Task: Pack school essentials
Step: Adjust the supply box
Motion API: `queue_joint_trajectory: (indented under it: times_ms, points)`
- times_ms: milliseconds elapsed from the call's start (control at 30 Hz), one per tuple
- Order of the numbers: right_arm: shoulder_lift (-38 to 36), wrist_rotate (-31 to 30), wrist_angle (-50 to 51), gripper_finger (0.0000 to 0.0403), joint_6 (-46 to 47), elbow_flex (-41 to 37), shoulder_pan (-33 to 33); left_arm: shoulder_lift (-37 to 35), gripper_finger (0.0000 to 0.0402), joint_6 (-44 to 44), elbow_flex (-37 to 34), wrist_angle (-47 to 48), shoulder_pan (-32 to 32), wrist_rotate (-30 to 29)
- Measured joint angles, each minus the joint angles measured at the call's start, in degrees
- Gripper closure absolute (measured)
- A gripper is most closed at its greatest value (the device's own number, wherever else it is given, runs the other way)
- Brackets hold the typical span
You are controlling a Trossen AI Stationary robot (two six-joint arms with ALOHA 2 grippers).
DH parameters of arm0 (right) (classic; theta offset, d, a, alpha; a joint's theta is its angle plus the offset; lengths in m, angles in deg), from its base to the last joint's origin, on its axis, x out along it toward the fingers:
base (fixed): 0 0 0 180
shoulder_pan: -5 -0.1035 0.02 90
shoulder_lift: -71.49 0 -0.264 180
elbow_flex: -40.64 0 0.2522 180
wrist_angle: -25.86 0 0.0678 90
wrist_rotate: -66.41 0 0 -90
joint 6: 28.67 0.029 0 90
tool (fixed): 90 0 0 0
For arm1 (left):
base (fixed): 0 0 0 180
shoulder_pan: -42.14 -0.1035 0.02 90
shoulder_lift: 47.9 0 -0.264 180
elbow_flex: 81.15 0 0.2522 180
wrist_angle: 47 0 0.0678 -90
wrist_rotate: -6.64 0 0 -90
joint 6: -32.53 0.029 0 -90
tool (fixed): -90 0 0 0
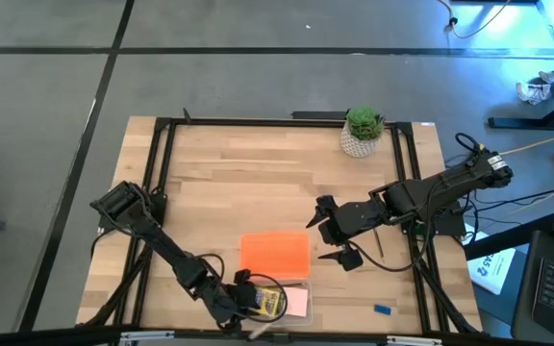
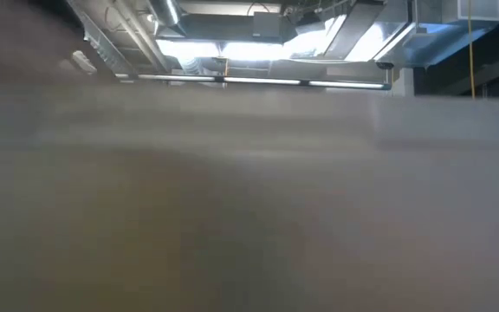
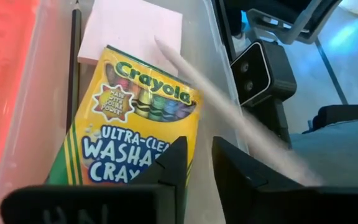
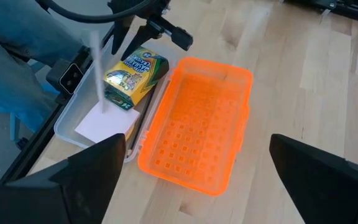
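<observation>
The green-and-yellow crayon box (image 3: pixel 135 124) lies in the clear case (image 4: pixel 73 121), partly on the pale pink pad (image 3: pixel 135 31). A dark pencil (image 3: pixel 74 62) lies beside them. A pale, blurred pencil (image 3: pixel 229 106) slants from the pad up over the case wall. My left gripper (image 3: pixel 199 155) hangs over the box's end with a narrow gap between its fingers. My right gripper (image 4: pixel 197 180) is wide open above the table, right of the orange lid (image 1: pixel 275 255). The tiny blue piece (image 1: pixel 383 309) lies on the table. The scissors are out of view. My left gripper comes from above at the near end of the crayon box (image 3: pixel 166 180). I cannot tell whether a finger touches the box or the pale pencil beside its finger (image 3: pixel 247 174).
The orange lid lies flat and open beside the clear tray near the table's near edge. A potted plant (image 1: pixel 362 132) stands at the far edge. A thin dark pencil (image 1: pixel 380 242) lies under the right arm. A blurred surface blocks the low view.
</observation>
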State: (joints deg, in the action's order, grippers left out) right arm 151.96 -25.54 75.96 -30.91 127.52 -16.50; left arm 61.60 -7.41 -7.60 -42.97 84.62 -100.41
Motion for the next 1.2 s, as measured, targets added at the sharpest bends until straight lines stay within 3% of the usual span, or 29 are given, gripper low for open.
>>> queue_joint_trajectory:
  times_ms: [433, 700, 833, 1000, 1200]
  points:
    - [0.0, -0.1, 0.0, 0.0005, 0.0, 0.0, 0.0, 0.0, 0.0296, 1.1, 0.0, 0.2, -0.8, 0.3]
    - [0.0, 0.0, 0.0, 0.0005, 0.0, 0.0, 0.0, -2.6, 0.0298, 5.6, 0.0, 2.9, -2.8, 8.4]
    - [0.0, 0.0, 0.0, 0.0005, 0.0, 0.0, 0.0, -7.2, 0.0300, 8.0, 0.0, 10.7, -3.9, 8.5]
    - [0.0, 0.0, 0.0, 0.0005, -0.2, 0.0, 0.0, -13.8, 0.0301, 9.1, 0.0, 23.1, -5.8, 2.3]
    - [0.0, 0.0, -0.1, 0.0005, -3.9, -0.3, 0.0, -16.1, 0.0299, 13.8, 0.0, 30.6, -10.1, -0.3]
